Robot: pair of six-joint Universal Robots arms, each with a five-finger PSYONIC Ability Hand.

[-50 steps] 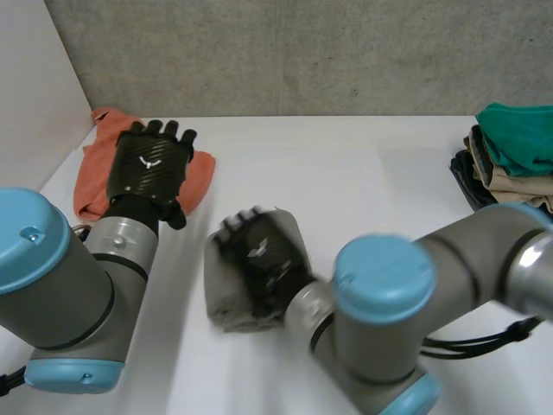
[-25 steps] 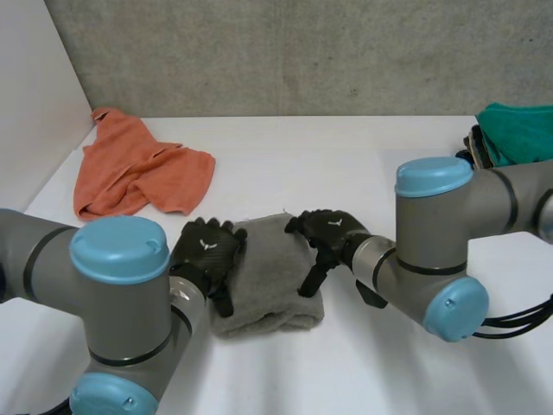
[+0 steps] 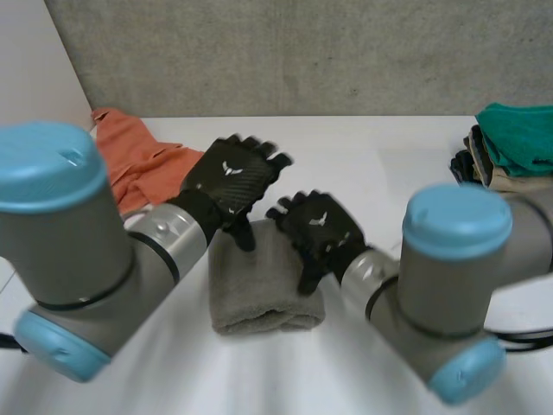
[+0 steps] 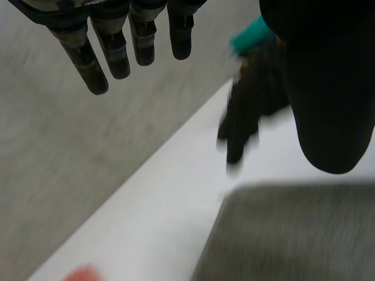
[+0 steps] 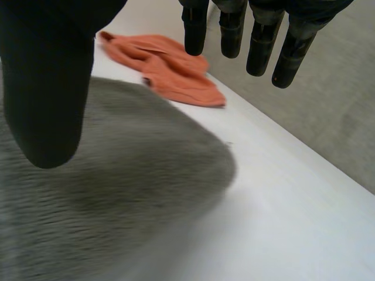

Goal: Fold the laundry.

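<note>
A folded grey towel (image 3: pixel 263 294) lies on the white table (image 3: pixel 380 156) in front of me. My left hand (image 3: pixel 232 177) hovers above the towel's far left corner, fingers straight and holding nothing. My right hand (image 3: pixel 318 226) hangs over the towel's far right part, open as well. In the left wrist view my left hand (image 4: pixel 117 52) is spread above the table, with the towel (image 4: pixel 293 234) under its thumb and the right hand (image 4: pixel 243 123) beyond. In the right wrist view my right hand (image 5: pixel 261 47) is open above the towel (image 5: pixel 117 199).
A crumpled orange cloth (image 3: pixel 138 160) lies at the far left by the side wall, and it also shows past the right hand's fingertips as the orange cloth (image 5: pixel 170 70). A stack of folded clothes (image 3: pixel 510 156) with a teal piece on top sits at the far right edge.
The left hand has lifted off the towel's left edge and moved up and away. The right hand has shifted a little left over the towel. Both arms have swung nearer the camera.
</note>
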